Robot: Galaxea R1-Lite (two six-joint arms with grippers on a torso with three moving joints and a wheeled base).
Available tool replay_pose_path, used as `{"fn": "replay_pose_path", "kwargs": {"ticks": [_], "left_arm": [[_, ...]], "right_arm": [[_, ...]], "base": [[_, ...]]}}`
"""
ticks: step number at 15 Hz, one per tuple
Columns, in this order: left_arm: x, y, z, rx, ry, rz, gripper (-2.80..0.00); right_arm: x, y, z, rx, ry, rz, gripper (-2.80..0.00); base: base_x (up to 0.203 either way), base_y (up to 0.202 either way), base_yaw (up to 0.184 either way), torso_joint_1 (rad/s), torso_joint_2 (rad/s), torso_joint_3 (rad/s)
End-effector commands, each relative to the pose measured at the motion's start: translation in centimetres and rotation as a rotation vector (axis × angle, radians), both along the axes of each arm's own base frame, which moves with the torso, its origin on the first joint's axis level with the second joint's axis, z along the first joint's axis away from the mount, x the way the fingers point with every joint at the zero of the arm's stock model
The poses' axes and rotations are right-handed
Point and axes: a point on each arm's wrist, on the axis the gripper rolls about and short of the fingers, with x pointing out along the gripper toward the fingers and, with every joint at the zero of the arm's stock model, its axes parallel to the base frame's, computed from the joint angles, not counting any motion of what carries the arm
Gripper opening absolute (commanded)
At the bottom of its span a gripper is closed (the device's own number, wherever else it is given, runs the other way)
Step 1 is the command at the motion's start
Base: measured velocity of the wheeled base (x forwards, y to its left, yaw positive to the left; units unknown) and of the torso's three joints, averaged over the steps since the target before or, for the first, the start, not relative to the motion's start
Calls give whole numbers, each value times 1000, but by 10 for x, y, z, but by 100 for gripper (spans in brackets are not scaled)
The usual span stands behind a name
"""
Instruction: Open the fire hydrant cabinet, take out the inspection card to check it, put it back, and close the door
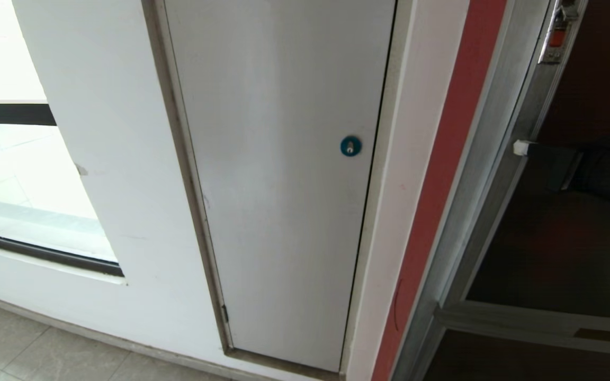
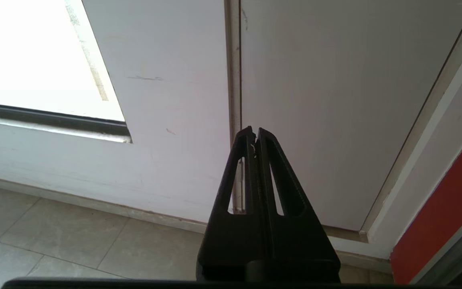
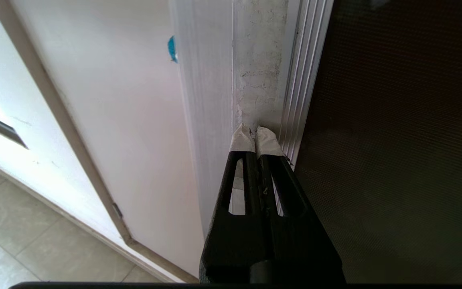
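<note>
Beside door [image 3: 395, 140]: right gripper [image 3: 256, 134] closed (empty).

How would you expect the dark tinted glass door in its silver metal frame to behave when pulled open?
The dark tinted glass door in its silver metal frame will probably move stiffly as one rigid panel. It likely feels heavy, being large and glazed. The glass may be fragile, so pulling at the small red latch seems safer.

Plain white door [image 1: 278, 185] with round blue lock [image 1: 350, 146], beside window [image 1: 24, 185]
</note>
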Motion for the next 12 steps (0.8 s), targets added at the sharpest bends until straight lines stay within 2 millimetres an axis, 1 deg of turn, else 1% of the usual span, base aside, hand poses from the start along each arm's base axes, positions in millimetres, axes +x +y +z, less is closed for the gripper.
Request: {"fn": "replay_pose_path", "kwargs": {"ticks": [1,10,12], "left_arm": [[1,0,-2,0,7,0,-280],[1,0,-2,0,8,0,-280],[1,0,-2,0,8,0,-280]], "right_arm": [[10,0,-6,-2,26,-6,-280],[30,-1,-8,-7,16,-47,-280],[31,-1,-8,-7,14,-48,-280]], "base": [[0,0,0,0,0,0],[0,0,0,2,0,4],[0,0,0,0,0,0]]}}
